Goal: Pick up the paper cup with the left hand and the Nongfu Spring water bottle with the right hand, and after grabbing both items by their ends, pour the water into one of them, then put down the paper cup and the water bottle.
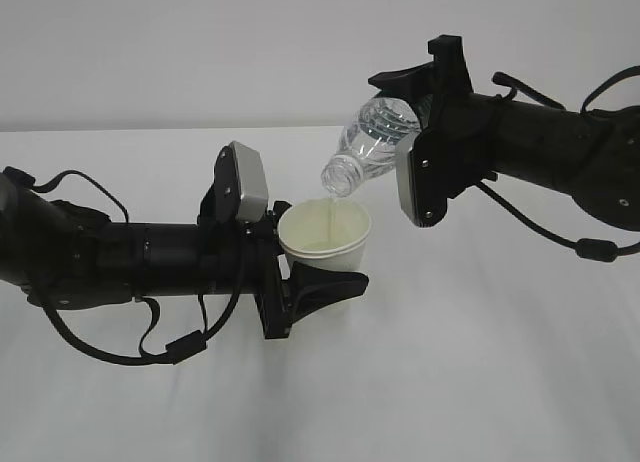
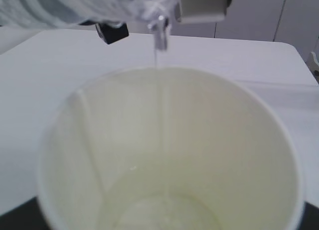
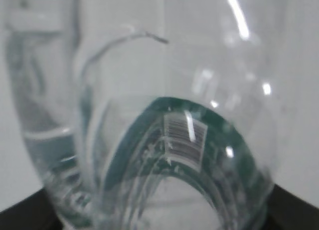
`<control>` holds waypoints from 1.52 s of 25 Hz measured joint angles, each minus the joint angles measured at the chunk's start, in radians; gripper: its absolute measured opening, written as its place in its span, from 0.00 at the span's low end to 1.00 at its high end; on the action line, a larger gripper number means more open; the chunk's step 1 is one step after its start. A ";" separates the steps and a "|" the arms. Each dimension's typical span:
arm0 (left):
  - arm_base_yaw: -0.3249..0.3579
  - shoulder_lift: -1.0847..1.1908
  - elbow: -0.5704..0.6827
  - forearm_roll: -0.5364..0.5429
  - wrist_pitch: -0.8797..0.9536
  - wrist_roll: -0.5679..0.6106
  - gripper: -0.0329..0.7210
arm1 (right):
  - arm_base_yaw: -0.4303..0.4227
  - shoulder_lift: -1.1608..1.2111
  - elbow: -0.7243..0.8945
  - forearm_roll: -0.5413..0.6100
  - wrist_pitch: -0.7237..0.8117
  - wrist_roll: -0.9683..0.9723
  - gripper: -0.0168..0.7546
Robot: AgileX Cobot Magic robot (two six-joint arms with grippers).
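- left hand [image 1: 325, 290] reaches in from the left of the white table [image 1: 480, 382], its black fingers clamped round the lower part of the paper cup [image 1: 325, 237]; the cup is held upright, clear of the tabletop, about mid-scene.
- right hand [image 1: 425, 132] comes in from the right and higher up, closed round the back half of the water bottle [image 1: 375, 137]; the bottle is tipped mouth-down to the left, its open neck just above the cup's rim and not touching it.
- from the bottle's mouth a thin thread of water [image 2: 158, 46] drops into the cup, and a shallow pale pool [image 2: 159, 215] shows at the bottom in the left wrist view.
- i'd judge the pour to be under way with the cup far from full.
- bottle, as i read it: thin ribbed clear plastic, light and getting lighter, springy under a squeeze; a hard grip could buckle it and spurt water. the ribbed body by the dark green label [image 3: 169, 140] looks the sensible place to hold, as it is now.
- cup: soft paper wall, easy to crush, and growing heavier at the bottom as it fills. holding low round the body keeps it steady, but too tight a pinch would bend the rim out of round and could spill.
- wet plastic or paper may turn slippery, so both want setting down level and gently.
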 joint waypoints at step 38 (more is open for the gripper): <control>0.000 0.000 0.000 0.000 0.000 0.000 0.69 | 0.000 0.000 0.000 0.000 -0.004 -0.012 0.65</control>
